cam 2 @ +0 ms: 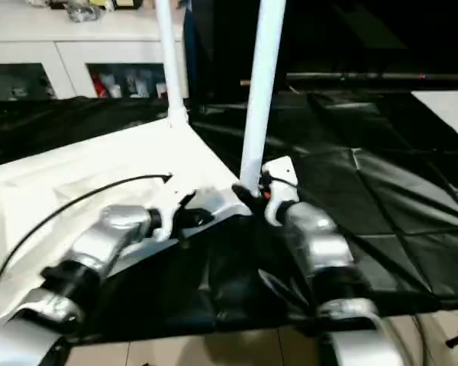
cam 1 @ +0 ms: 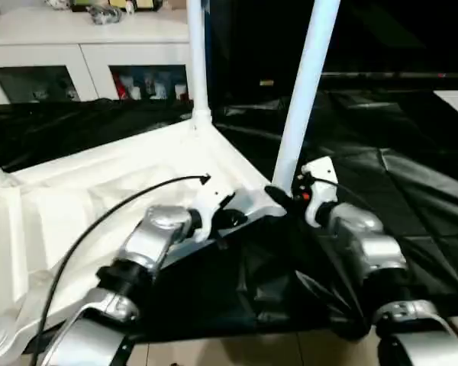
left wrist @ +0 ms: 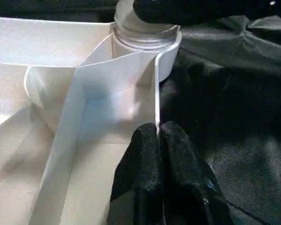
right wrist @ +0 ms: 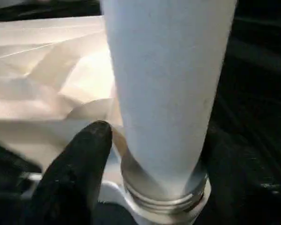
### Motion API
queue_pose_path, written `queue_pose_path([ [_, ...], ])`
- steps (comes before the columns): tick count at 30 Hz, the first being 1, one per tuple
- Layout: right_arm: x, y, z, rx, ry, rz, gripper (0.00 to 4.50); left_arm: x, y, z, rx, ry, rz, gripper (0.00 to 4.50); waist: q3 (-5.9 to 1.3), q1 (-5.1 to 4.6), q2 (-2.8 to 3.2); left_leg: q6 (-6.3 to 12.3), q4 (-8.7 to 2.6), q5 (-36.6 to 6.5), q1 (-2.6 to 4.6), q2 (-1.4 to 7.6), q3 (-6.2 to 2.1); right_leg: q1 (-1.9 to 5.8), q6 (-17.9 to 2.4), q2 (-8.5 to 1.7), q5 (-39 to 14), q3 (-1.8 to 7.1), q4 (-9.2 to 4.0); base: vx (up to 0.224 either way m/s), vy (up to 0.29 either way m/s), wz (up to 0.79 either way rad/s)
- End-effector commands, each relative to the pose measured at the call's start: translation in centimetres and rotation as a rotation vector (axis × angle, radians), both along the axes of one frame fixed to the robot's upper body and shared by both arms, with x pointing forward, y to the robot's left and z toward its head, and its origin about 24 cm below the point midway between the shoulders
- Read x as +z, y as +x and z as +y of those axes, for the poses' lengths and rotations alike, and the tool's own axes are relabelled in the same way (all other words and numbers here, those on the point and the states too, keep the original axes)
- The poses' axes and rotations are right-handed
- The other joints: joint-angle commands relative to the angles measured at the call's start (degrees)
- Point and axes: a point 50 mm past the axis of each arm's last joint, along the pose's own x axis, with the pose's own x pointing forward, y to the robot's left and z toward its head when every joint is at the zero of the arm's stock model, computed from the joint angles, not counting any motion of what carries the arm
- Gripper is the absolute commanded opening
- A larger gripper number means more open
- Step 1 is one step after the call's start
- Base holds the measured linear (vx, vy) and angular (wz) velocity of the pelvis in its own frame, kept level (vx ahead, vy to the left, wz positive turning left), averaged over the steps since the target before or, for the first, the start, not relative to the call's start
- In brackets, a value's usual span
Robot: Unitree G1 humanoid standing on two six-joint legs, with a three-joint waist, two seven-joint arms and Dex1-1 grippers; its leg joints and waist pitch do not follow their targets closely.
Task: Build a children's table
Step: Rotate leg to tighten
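I have the children's table (cam 1: 99, 198) lying upside down on black sheeting (cam 1: 412, 198), its ribbed underside facing up and its near corner right in front of my two forearms. Three white tube legs are standing up from it: one shows only its base at the left edge of my view, the far leg (cam 1: 198, 61) rises from the corner farther from me, and the near leg (cam 1: 305, 84) stands in the corner socket closest to my grippers, leaning slightly to my right as it goes up. In my right wrist view I can see this near leg's threaded silver collar (right wrist: 166, 197) sitting at the mouth of the white socket, threads exposed. My right gripper (cam 1: 286, 197) is at the base of that leg; one black finger (right wrist: 77, 164) lies just beside the tube on one side and a dark shape sits on the other, so the fingers straddle the tube, but I cannot tell whether they actually press on it. My left gripper (left wrist: 158, 140) is clenched on the thin upright edge wall of the table top just short of that same corner socket, the two black fingers pinching the white rim between them. A black cable (cam 1: 114, 210) arcs over my left forearm. Beyond the sheeting, at the far left, stands a white cabinet (cam 1: 84, 53) with glass-fronted compartments and small items inside.
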Motion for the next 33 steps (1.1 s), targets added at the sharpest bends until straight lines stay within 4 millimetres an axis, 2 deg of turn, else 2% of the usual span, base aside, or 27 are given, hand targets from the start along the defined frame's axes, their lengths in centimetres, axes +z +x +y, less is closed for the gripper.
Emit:
queue_pose_path([
  [1, -0.3, -1.0, 1.5, 0.208, 0.009, 0.029, 3.22, 0.4, -0.2, -0.1, -0.05, -0.006, -0.013, 0.0, -3.06, 0.54, -0.49, 2.05, -4.42, -16.2, 0.62, 3.52, -1.36, 1.92, -10.0, -4.91, -19.9, 3.22, -4.5, 0.059, -0.041, 0.04],
  [2, 0.0, -1.1, 0.7, 0.246, -0.001, 0.026, 3.22, 0.4, -0.5, 0.2, -0.074, -0.011, -0.003, 0.0, -3.51, 0.84, -0.51, 2.75, -4.18, -13.5, 0.52, 3.6, -1.26, 2.32, -10.6, -4.9, -16.7, 3.05, -4.01, 0.059, -0.041, 0.04],
  [3, 0.2, -1.2, 0.2, 0.269, -0.008, 0.026, 3.22, 0.4, -0.6, 0.5, -0.09, -0.013, 0.003, 0.0, -3.51, 0.84, -0.51, 2.75, -4.18, -13.5, 0.52, 3.6, -1.26, 2.32, -10.6, -4.9, -16.7, 3.05, -4.01, 0.065, -0.037, 0.04],
  [4, 0.6, -1.4, -0.9, 0.327, -0.025, 0.031, 3.22, 0.6, -1.1, 0.9, -0.154, -0.03, 0.005, 0.0, -3.77, 1.14, -0.55, 4.49, -3.7, -8.3, 0.1, 3.66, -1.04, 2.64, -12.5, -4.52, -8.8, 2.82, -2.99, 0.064, -0.027, 0.0],
  [5, 0.6, -1.5, -1.0, 0.329, -0.026, 0.032, 3.22, 0.6, -1.1, 0.9, -0.155, -0.03, 0.005, 0.0, -4.0, 1.32, -0.4, 5.9, -3.34, -5.1, -0.33, 3.66, -1.1, 2.81, -13.7, -4.44, -3.8, 2.65, -2.13, 0.064, -0.027, 0.0],
  [6, 0.7, -1.6, -1.4, 0.347, -0.033, 0.037, 3.22, 0.7, -1.3, 1.1, -0.172, -0.036, 0.012, 0.0, -4.08, 1.33, -0.51, 6.49, -3.2, -4.0, -0.4, 3.65, -1.1, 2.9, -14.1, -4.4, -1.8, 2.61, -1.92, 0.058, -0.014, -0.05],
  [7, 0.8, -1.7, -1.8, 0.375, -0.04, 0.047, 3.22, 0.8, -1.5, 1.3, -0.192, -0.042, 0.017, 0.0, -4.13, 1.43, -0.44, 7.51, -2.81, -2.9, -0.36, 3.54, -0.98, 2.52, -15.1, -4.26, 1.2, 2.66, -1.55, 0.0, 0.0, 0.0],
  [8, 0.9, -1.9, -2.1, 0.402, -0.047, 0.058, 3.22, 0.9, -1.7, 1.4, -0.21, -0.046, 0.019, 0.0, -4.44, 1.75, -0.49, 8.23, -2.31, -1.7, -0.35, 3.46, -1.02, 2.52, -15.9, -4.23, 4.2, 2.71, -0.93, 0.0, 0.0, 0.0],
  [10, 1.0, -2.1, -2.7, 0.439, -0.066, 0.071, 3.22, 1.0, -1.9, 1.7, -0.235, -0.049, 0.024, 0.0, -4.52, 1.95, -0.4, 9.99, -1.99, 0.0, -0.5, 3.49, -0.95, 2.27, -16.7, -4.05, 6.7, 2.53, -0.59, 0.0, 0.0, 0.0],
  [12, 1.1, -2.3, -3.2, 0.469, -0.088, 0.086, 3.22, 1.1, -2.0, 2.0, -0.251, -0.047, 0.035, 0.0, -4.2, 2.06, -0.36, 10.06, -2.03, -1.8, -0.55, 3.72, -0.99, 2.09, -16.7, -4.12, 3.4, 2.42, -0.86, 0.0, 0.0, 0.0],
  [14, 1.2, -2.4, -3.5, 0.497, -0.102, 0.097, 3.22, 1.2, -2.1, 2.3, -0.259, -0.043, 0.039, 0.0, -3.79, 2.28, -0.31, 7.61, -2.52, -6.9, -0.26, 3.89, -0.97, 2.04, -15.5, -4.27, -5.1, 2.5, -1.76, 0.0, 0.0, 0.0],
  [15, 1.3, -2.4, -3.5, 0.501, -0.104, 0.098, 3.22, 1.2, -2.1, 2.4, -0.26, -0.043, 0.04, 0.0, -3.63, 2.29, -0.28, 6.82, -2.67, -8.3, -0.14, 3.95, -0.96, 1.9, -15.2, -4.23, -7.2, 2.53, -2.01, 0.0, 0.0, 0.0],
  [16, 1.3, -2.3, -3.6, 0.504, -0.105, 0.095, 3.22, 1.2, -2.2, 2.4, -0.263, -0.042, 0.041, 0.0, -3.39, 2.23, -0.25, 5.21, -2.91, -11.0, -0.03, 3.98, -1.0, 1.83, -14.3, -4.31, -11.1, 2.62, -2.38, 0.0, 0.0, 0.0],
  [17, 1.4, -2.3, -3.6, 0.505, -0.105, 0.092, 3.22, 1.2, -2.2, 2.4, -0.265, -0.041, 0.042, 0.0, -3.36, 2.25, -0.27, 4.02, -3.12, -12.5, 0.19, 4.0, -1.03, 1.78, -13.5, -4.35, -13.8, 2.67, -2.65, 0.0, 0.0, 0.0],
  [19, 1.6, -2.1, -3.6, 0.504, -0.105, 0.084, 3.07, 1.3, -2.2, 2.5, -0.271, -0.041, 0.045, 0.0, -3.27, 2.16, -0.31, 2.94, -3.31, -13.8, 0.28, 3.97, -1.03, 1.72, -12.8, -4.37, -15.7, 2.75, -2.87, 0.0, 0.0, 0.0],
  [21, 1.6, -2.0, -3.6, 0.507, -0.102, 0.086, 2.96, 1.3, -2.2, 2.4, -0.272, -0.04, 0.045, 0.0, -3.41, 2.19, -0.34, 2.64, -3.32, -13.2, 0.2, 3.94, -1.07, 1.83, -12.4, -4.43, -15.3, 2.79, -2.77, 0.0, 0.0, 0.0],
  [24, 1.6, -2.0, -3.6, 0.52, -0.104, 0.092, 2.58, 1.3, -2.2, 2.4, -0.276, -0.04, 0.046, 0.0, -3.61, 2.23, -0.4, 3.29, -3.08, -11.0, -0.08, 3.84, -1.03, 1.93, -12.7, -4.43, -12.3, 2.76, -2.44, 0.0, 0.0, 0.0],
  [27, 1.6, -2.1, -3.6, 0.527, -0.108, 0.098, 2.5, 1.3, -2.2, 2.3, -0.278, -0.039, 0.047, 0.0, -3.74, 2.25, -0.38, 4.14, -2.87, -9.3, -0.25, 3.77, -1.02, 2.04, -13.3, -4.36, -9.7, 2.67, -2.11, 0.0, 0.0, 0.0],
  [33, 1.2, -2.1, -3.5, 0.515, -0.099, 0.101, 2.23, 1.3, -2.1, 2.4, -0.269, -0.033, 0.044, 0.0, -3.68, 2.26, -0.39, 4.2, -2.86, -10.2, -0.15, 3.78, -1.0, 1.98, -13.5, -4.37, -10.8, 2.65, -2.25, 0.0, 0.0, 0.0],
])
